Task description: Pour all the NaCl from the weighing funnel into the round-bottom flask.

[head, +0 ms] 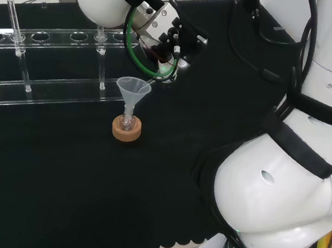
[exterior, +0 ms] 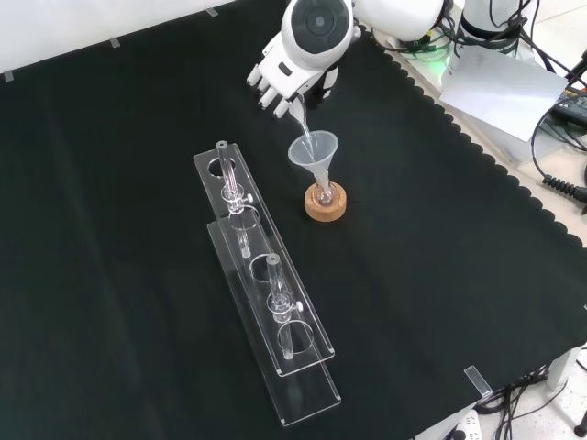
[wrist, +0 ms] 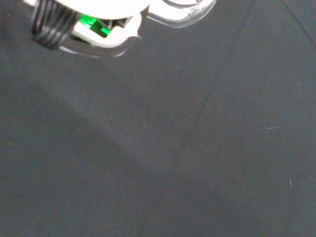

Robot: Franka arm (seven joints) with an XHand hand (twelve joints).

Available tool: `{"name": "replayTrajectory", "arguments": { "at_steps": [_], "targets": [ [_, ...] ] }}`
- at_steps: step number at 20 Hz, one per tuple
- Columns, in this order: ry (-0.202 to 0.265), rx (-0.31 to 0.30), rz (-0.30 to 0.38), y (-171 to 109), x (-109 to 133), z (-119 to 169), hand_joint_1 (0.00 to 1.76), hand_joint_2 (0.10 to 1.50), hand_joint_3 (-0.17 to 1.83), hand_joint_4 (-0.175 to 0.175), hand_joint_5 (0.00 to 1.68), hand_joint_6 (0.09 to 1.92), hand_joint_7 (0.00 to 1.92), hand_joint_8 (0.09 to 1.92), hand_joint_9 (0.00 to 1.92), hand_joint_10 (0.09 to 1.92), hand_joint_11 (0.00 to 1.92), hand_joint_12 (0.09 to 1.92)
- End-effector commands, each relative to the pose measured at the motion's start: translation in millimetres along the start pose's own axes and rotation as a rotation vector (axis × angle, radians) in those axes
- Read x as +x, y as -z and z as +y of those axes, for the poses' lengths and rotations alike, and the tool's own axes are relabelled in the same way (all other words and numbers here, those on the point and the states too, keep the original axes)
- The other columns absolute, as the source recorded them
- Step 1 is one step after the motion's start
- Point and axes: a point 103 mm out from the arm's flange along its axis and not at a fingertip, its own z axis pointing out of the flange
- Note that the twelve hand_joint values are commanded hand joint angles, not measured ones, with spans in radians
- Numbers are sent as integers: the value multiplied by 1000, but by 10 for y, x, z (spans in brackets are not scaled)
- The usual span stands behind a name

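A clear plastic funnel (head: 133,88) (exterior: 315,149) stands in the neck of a small round-bottom flask (head: 128,120) (exterior: 323,193), which sits on a cork ring (head: 126,130) (exterior: 326,205). The hand (head: 171,44) (exterior: 287,81) hovers just above and beside the funnel's rim. Its fingers are curled round the clear weighing funnel (exterior: 301,114), which is tilted with its narrow spout pointing down into the funnel's mouth. In the head view the weighing funnel (head: 163,73) is mostly hidden by the fingers. I cannot make out any salt. In the wrist view a glass edge (wrist: 183,14) shows under the blurred white hand (wrist: 106,17).
A long clear acrylic rack (head: 48,87) (exterior: 266,293) with upright test tubes (head: 15,24) (exterior: 231,188) stands beyond the flask in the head view, and left of it in the front view. The cloth's scalloped edge (exterior: 514,170) runs at the front view's right.
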Motion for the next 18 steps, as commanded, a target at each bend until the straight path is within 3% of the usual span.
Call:
{"name": "replayTrajectory", "arguments": {
  "at_steps": [1, 6, 18],
  "targets": [
    [1, -4, -2, -1, -23, 0, 1103, 618, 829, 175, 1165, 946, 826, 576, 1140, 230, 952, 974],
    [-5, -1, -47, 46, -26, 2, 1103, 618, 830, 175, 1164, 947, 823, 575, 1141, 229, 952, 974],
    [-2, -8, -69, 85, 15, 1, 1103, 619, 829, 175, 1163, 949, 820, 574, 1143, 224, 951, 973]
  ]
}}
